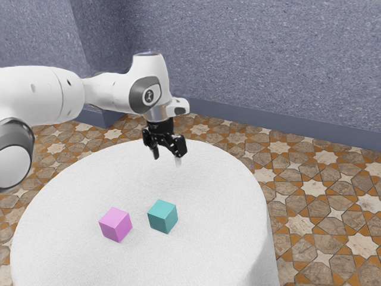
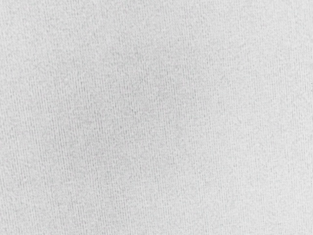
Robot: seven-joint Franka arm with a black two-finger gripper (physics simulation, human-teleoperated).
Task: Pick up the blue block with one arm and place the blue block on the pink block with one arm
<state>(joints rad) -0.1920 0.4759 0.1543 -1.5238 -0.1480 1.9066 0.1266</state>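
Right now my arm comes in from the exterior view's left, its thick white links lying nearly level, and bends at the last joint so that my hand points straight down. My black claw hangs above the far part of the round table, its two fingers spread apart with nothing between them. The blue block sits on the near half of the table, well apart from my claw and lower in the exterior view. It is a small teal-blue cube with crisp edges and flat matte faces. Just beside it, toward the exterior view's left, rests the pink block, a cube of about the same size in soft lilac-pink. A narrow gap of bare table separates the two, so they do not touch. The table is a broad drum, white all over and falling straight down at its rim. From my wrist camera I look down on its covering, a pale grey-white surface with a fine, fabric-like grain running in faint lines. Around the table lies a tiled floor of interlocking stars in brown, orange and grey, and behind it stands a speckled blue-grey wall.
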